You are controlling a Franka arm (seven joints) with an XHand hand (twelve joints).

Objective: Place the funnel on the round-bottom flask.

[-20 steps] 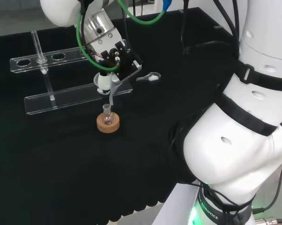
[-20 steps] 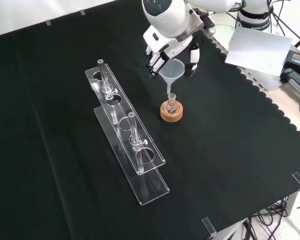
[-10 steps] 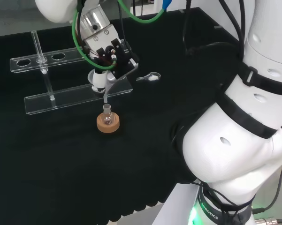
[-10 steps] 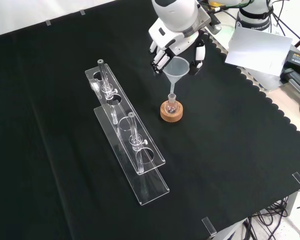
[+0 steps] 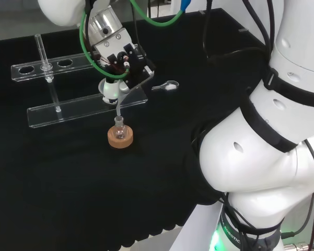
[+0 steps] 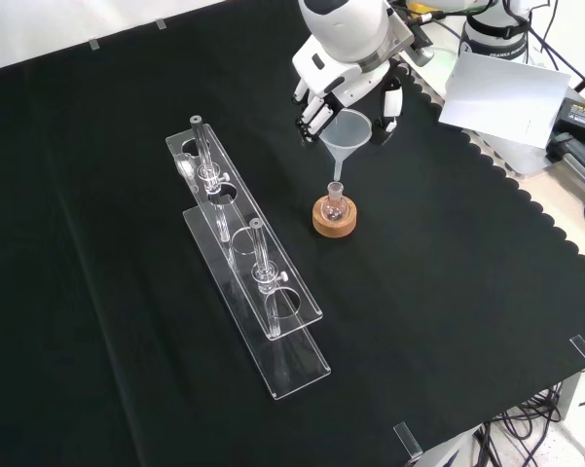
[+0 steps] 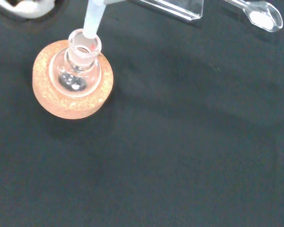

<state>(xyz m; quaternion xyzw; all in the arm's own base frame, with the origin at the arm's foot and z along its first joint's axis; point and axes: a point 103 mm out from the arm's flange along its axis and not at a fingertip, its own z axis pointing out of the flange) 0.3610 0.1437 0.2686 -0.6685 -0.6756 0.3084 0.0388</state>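
Since a second ago, hand and funnel have shifted over the flask. At left in the front view, a clear acrylic tube rack [image 6: 248, 268]. Right of it, the small round-bottom glass flask [image 6: 335, 205] on its cork ring [image 6: 333, 222], well in from the cloth's edges. Black-and-white hand [image 6: 346, 92] has fingers curled round the clear plastic funnel [image 6: 345, 134], stem tip at the flask mouth.

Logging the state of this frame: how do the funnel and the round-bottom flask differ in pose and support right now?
The funnel is held above the cloth in the hand, while the round-bottom flask sits on a cork ring. The funnel is wide at the top and narrows to a stem pointing down; the flask is round below with a short neck pointing up. The funnel looks milky, the flask clear. In the wrist view, the stem tip meets the flask's mouth.
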